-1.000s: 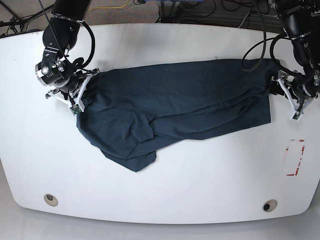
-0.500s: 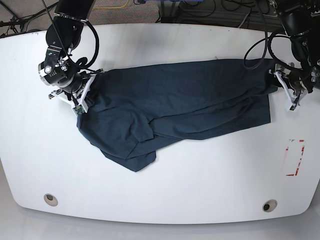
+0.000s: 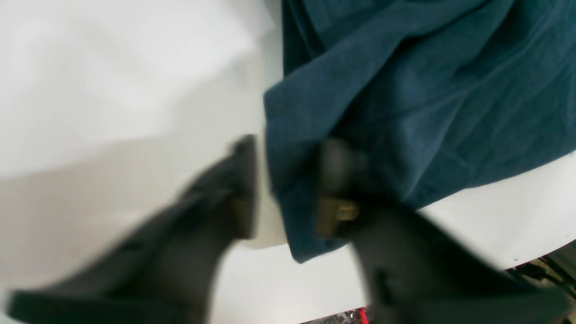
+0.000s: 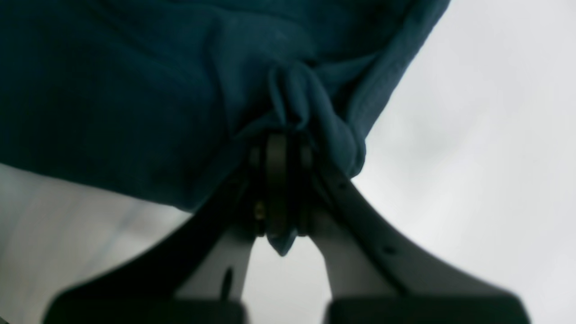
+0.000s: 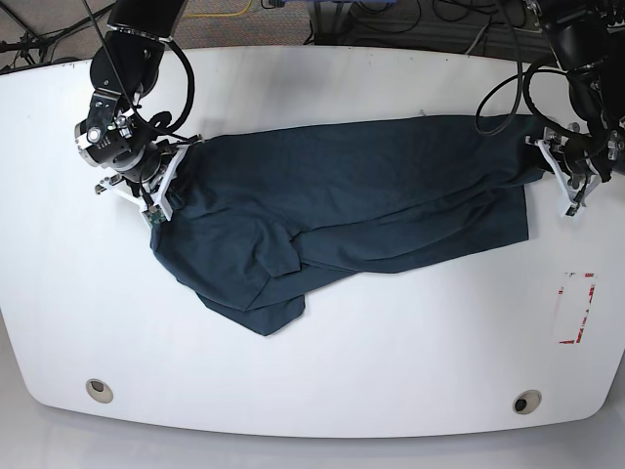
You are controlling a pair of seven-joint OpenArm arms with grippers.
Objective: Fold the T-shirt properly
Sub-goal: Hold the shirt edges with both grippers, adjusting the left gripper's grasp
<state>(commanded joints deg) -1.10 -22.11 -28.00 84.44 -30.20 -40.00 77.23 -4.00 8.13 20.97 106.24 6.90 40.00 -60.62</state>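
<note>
The T-shirt lies stretched across the white table, rumpled along its near edge. The right gripper is clamped tight on a bunched fold at one end, while the left gripper has its jaws parted around the opposite hem without pinching it. This looks like the spreading step: the left jaws need to close on the hem, then both arms should pull apart evenly to flatten the cloth

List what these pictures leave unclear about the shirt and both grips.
- Left gripper: left wrist view is motion-blurred; fingers straddle the T-shirt edge, contact unclear.
- Collar label: no view shows it.
- Right gripper: cloth bunches over the fingertips in the dark right wrist view.
</note>
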